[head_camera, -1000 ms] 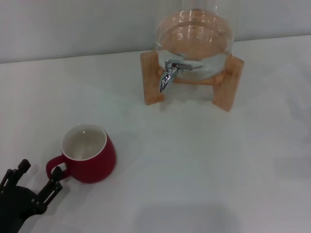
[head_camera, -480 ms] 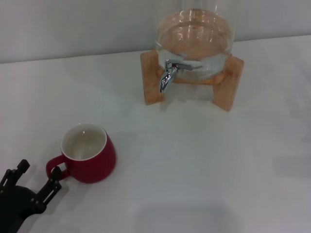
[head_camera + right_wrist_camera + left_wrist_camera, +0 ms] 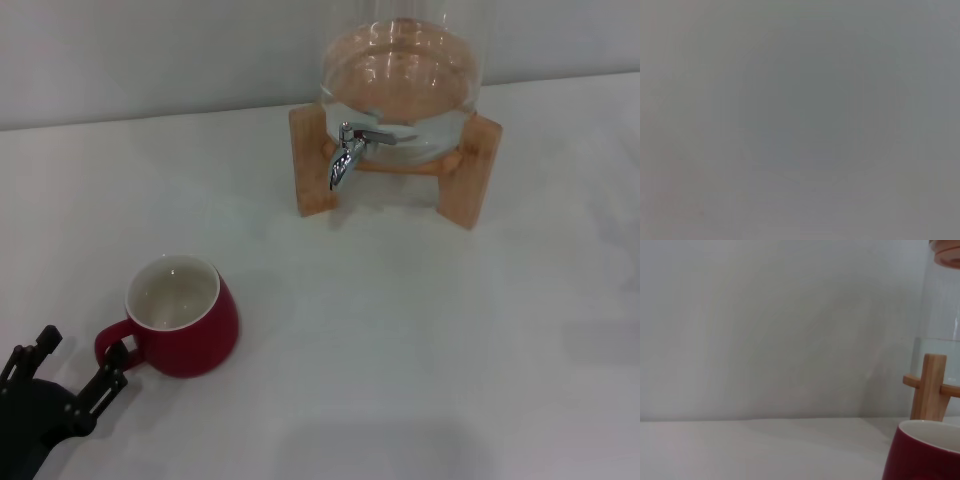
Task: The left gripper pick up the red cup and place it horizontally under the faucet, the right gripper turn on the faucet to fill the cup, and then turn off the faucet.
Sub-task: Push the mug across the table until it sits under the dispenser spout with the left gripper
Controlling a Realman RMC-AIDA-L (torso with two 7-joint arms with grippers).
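Observation:
The red cup stands upright on the white table at the near left, its white inside showing and its loop handle pointing toward the left gripper. The left gripper is open at the bottom left corner, one fingertip overlapping the handle's loop in the head view, not holding anything. The cup's rim also shows in the left wrist view. The chrome faucet juts from the glass water jar in its wooden stand at the back, spout down. The right gripper is out of view.
The wooden stand's legs rest on the table's far side by a grey wall. The stand also shows in the left wrist view. The right wrist view shows only plain grey.
The left gripper has barely moved in the head view. The cup and the faucet have not moved.

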